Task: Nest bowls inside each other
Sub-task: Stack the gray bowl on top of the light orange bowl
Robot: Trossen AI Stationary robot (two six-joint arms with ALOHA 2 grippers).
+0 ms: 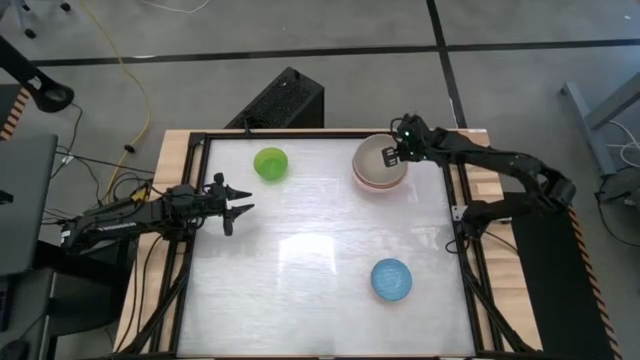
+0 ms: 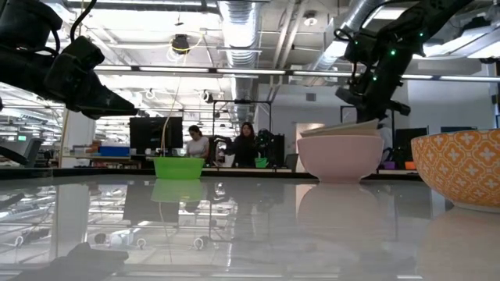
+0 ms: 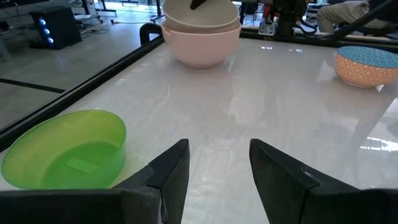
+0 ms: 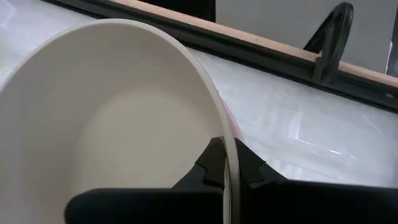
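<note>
A grey-beige bowl (image 1: 376, 157) sits tilted inside a pale pink bowl (image 2: 340, 156) at the table's far right. My right gripper (image 1: 394, 154) is over the bowl's right rim, shut on it. A bright green bowl (image 1: 270, 163) stands on its base at the far left. A blue bowl (image 1: 391, 279), orange-patterned on the outside, stands near the right front. My left gripper (image 1: 243, 205) hovers open at the table's left edge, just nearer than the green bowl (image 3: 65, 152), with nothing between its fingers. My right gripper pinches the grey-beige bowl's rim (image 4: 225, 127) with one finger inside the bowl and one outside. The fingers slant down from the table's right side. The held side is raised, so the bowl tilts, and its lower part stays inside the pink bowl.
A black frame rail (image 1: 455, 200) runs along the table's edges, with a bracket (image 4: 329, 37) close behind the stacked bowls. The white tabletop (image 1: 310, 250) between the bowls is bare.
</note>
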